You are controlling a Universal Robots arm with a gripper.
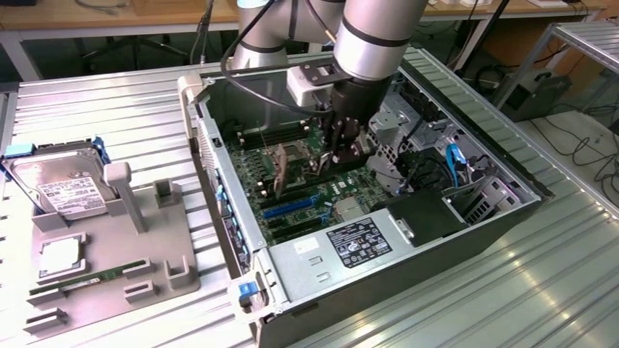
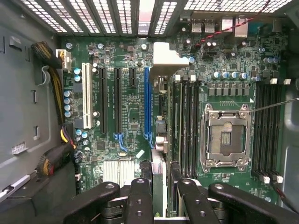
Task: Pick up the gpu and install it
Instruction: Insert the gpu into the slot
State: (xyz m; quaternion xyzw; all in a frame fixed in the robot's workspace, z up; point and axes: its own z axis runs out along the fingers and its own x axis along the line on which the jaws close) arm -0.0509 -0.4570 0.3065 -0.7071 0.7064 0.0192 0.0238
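Silver arm segments come down steeply from the top of the exterior view into the open computer case [image 1: 320,286], which lies on its side on the ribbed metal table [image 1: 106,109]. The wrist points almost straight down at the motherboard [image 2: 121,154], and a black cable loops along the arm's side. The claw [image 1: 338,151] is low inside the case, just above the board, near the CPU socket [image 2: 225,140]. In the wrist view the black fingers [image 2: 140,198] stand partly apart and are closed on the gpu [image 2: 159,179], so the claw [image 2: 161,201] has the card clamped between them. The card is held on edge and seen from above as a thin strip running away from the fingers, ending in its silver metal bracket [image 2: 168,58] toward the vented rear wall of the case. It lies lengthwise just beside the long blue slot [image 2: 146,102], between that slot and the nearest bank of memory slots; whether its edge touches the board I cannot tell. On the exterior view's left, well apart from the arm, a grey holder [image 1: 155,268] on the table carries a silver hard drive [image 1: 63,190] and a narrow green RAM stick [image 1: 82,281].
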